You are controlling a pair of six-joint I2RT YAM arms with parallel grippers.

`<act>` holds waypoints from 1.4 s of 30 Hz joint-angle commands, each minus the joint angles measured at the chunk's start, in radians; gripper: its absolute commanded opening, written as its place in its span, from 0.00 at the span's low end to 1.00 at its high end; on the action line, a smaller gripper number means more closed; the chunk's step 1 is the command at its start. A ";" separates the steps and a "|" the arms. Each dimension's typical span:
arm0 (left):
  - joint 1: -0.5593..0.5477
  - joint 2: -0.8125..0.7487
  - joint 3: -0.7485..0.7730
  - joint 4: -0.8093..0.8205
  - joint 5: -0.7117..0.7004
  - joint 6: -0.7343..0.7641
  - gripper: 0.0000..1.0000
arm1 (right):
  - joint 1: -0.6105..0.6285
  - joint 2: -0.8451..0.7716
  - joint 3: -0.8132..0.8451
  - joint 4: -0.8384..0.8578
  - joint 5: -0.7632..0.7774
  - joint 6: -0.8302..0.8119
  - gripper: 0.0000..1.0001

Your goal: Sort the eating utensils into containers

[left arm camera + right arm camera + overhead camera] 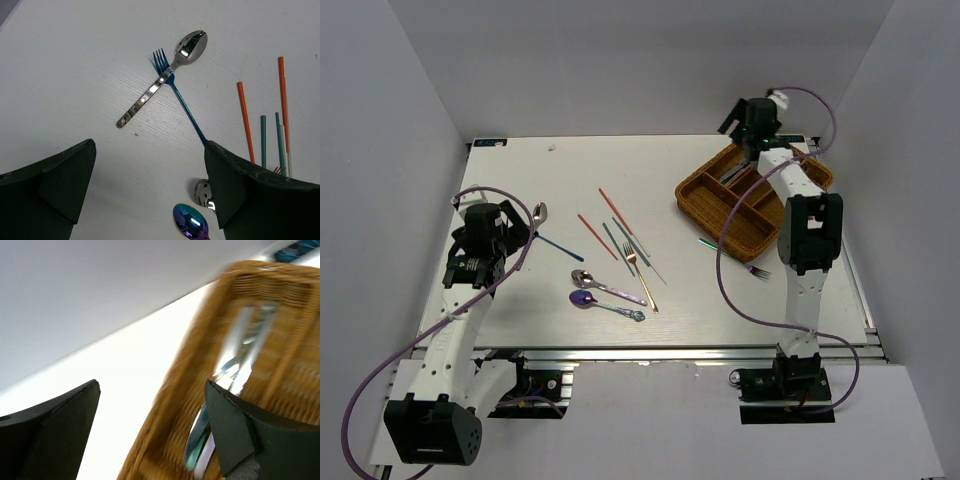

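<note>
Spoon [150,94] and blue fork [186,109] lie crossed on the counter [75,75] just ahead of the left hand [149,147], at about 12 o'clock in its wrist view. The spoon's long axis runs from 7 to 1 o'clock with the bowl far, and the fork's runs from 11 to 5 o'clock. That hand is released and empty and looks much the nearer. The right hand [758,118], also spread with nothing in it, hovers over the wicker tray [698,196], well apart at the counter's 2 o'clock corner.
</note>
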 commanded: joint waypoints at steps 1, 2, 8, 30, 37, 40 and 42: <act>-0.002 -0.009 0.011 0.003 -0.018 0.003 0.98 | 0.210 -0.165 0.045 -0.155 -0.065 -0.382 0.89; 0.000 -0.011 0.009 0.003 -0.020 0.003 0.98 | 0.243 -0.182 0.027 -0.207 -0.038 -0.424 0.89; 0.000 -0.009 0.005 0.009 0.008 0.005 0.98 | 0.421 -0.420 -0.391 -0.291 -0.301 -0.659 0.87; -0.002 -0.029 -0.001 0.016 0.031 0.009 0.98 | 0.657 -0.135 -0.229 -0.278 -0.113 -0.538 0.47; -0.002 -0.028 -0.003 0.017 0.040 0.011 0.98 | 0.758 -0.296 -0.459 -0.322 -0.013 -0.405 0.41; -0.002 -0.026 -0.003 0.020 0.045 0.011 0.98 | 0.783 -0.354 -0.580 -0.282 -0.028 -0.369 0.36; -0.002 -0.025 -0.003 0.019 0.048 0.011 0.98 | 0.794 -0.356 -0.617 -0.271 -0.052 -0.365 0.30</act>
